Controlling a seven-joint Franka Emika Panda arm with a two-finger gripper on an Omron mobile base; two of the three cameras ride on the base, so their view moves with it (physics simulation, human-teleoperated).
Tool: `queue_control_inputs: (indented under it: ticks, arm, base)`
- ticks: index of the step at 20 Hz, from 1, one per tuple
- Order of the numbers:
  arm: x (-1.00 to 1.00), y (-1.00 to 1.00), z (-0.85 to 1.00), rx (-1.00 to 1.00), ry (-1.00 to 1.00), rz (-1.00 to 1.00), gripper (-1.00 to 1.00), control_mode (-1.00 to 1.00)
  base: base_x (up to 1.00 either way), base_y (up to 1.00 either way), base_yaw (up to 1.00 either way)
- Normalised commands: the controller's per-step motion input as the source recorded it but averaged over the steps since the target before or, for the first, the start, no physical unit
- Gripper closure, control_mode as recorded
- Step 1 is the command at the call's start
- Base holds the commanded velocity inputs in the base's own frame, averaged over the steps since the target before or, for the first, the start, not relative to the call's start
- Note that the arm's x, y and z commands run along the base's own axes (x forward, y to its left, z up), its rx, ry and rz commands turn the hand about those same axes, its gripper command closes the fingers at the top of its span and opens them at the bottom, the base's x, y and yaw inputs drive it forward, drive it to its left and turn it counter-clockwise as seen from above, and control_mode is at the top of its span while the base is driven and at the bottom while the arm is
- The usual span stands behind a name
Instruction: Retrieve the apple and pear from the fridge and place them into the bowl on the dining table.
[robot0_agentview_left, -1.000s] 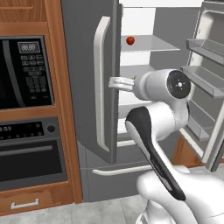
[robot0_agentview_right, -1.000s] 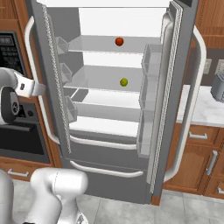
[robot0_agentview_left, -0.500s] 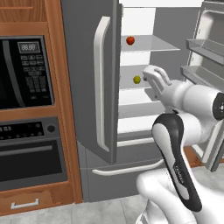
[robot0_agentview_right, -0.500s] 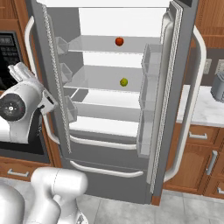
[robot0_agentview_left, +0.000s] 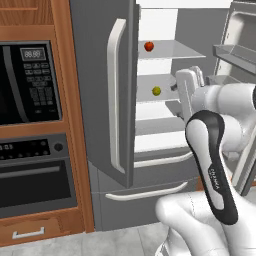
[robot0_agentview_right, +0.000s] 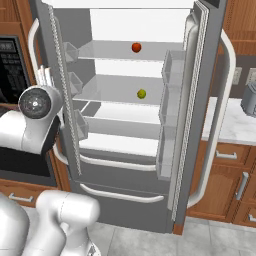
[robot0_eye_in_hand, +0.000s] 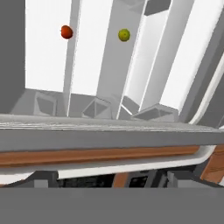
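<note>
Gripper (robot0_agentview_left: 190, 82) spread wide and empty, just outside the open fridge (robot0_agentview_right: 210, 100).
Pear (robot0_agentview_left: 156, 91) sits on the middle shelf, just beyond the gripper and lower than it; apple (robot0_agentview_left: 148, 46) one shelf higher, farther off. Pear looks the easier first reach.

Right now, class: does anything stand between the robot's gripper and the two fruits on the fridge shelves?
Nothing visible does. The fridge doors stand open, and the apple on an upper shelf and the pear on the shelf below sit alone, apart from the door bins. The gripper is open, just outside, higher than the pear's shelf.
</note>
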Motion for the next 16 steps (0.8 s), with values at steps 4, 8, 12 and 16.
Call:
queue_control_inputs:
  ticks: [4,8,12,16]
  arm:
    - [0.01,-0.07,-0.03,0.13,0.00,0.00,-1.00,-1.00]
    - [0.06,-0.02,-0.51,0.01,-0.03,0.00,-1.00,-1.00]
    - [0.39,-0.04,-0.71,0.03,0.00,0.00,-1.00,-1.00]
    - [0.50,-0.21,-0.18,0.14,0.01,0.00,-1.00,-1.00]
  base:
    - [0.00,0.00,0.00]
    - [0.00,0.00,0.00]
    - [0.00,0.00,0.00]
    - [0.00,0.00,0.00]
